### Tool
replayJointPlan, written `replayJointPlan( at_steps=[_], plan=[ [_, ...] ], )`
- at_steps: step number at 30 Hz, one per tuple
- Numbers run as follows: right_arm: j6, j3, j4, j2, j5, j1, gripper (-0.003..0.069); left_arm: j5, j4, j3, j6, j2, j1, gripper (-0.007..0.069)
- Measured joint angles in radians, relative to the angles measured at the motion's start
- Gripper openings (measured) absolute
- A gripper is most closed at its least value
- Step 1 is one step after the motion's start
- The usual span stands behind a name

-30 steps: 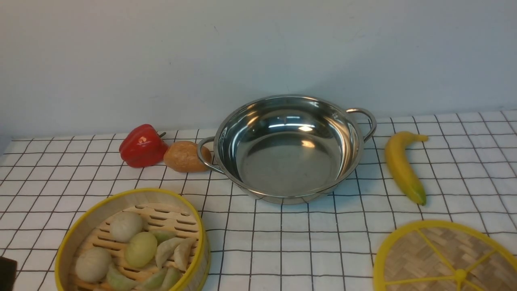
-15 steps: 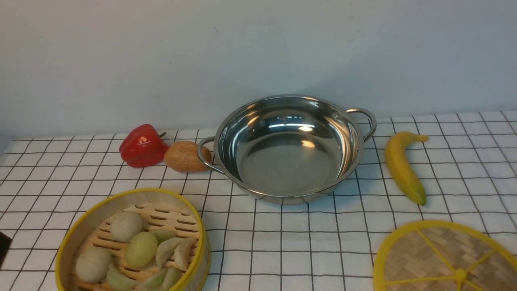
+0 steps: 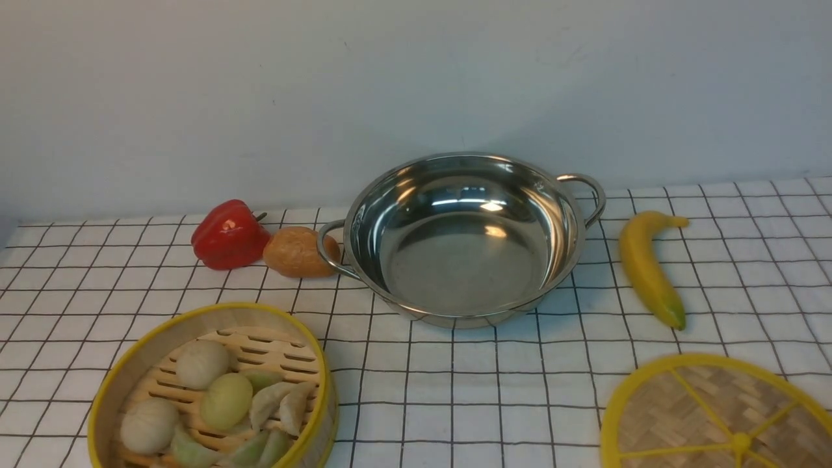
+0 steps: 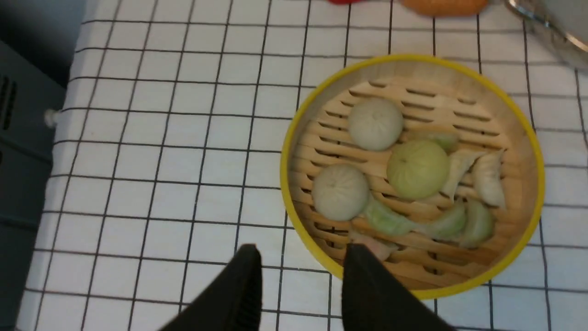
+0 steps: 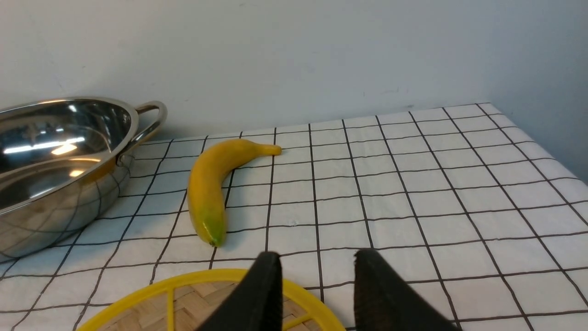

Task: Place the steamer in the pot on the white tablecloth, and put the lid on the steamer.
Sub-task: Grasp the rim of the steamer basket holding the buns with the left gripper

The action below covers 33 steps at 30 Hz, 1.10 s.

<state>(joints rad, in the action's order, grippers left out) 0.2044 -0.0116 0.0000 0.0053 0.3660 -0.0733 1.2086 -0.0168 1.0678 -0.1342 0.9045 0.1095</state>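
The white tablecloth (image 3: 455,390) covers the work surface. The pot (image 3: 455,273) stands empty at far centre, mouth up, ready to receive. The steamer (image 3: 214,317) sits near left, well apart from the pot. The lid (image 3: 715,416) lies flat near right. Each item lies on the side of its nearer arm.

Left gripper (image 4: 302,257): jaws apart, empty, well above the steamer's near rim, probably for a rim grasp. Right gripper (image 5: 317,262): jaws apart, empty, raised short of the lid's far rim.
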Motion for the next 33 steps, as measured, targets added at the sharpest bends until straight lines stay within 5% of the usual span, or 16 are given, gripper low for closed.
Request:
replayJointPlan(
  at_steps=[12,21,33],
  plan=[
    [0.000,0.000,0.000,0.000,0.000,0.000,0.0243,0.002,-0.076,0.109,-0.128,0.544,-0.030,0.0358],
    [0.000,0.000,0.000,0.000,0.000,0.000,0.0243,-0.136,-0.031,0.114,-0.179,0.715,0.094,0.0347],
    [0.000,0.000,0.000,0.000,0.000,0.000,0.0243,-0.258,0.038,0.114,-0.468,0.908,0.114,0.0347]
  ],
)
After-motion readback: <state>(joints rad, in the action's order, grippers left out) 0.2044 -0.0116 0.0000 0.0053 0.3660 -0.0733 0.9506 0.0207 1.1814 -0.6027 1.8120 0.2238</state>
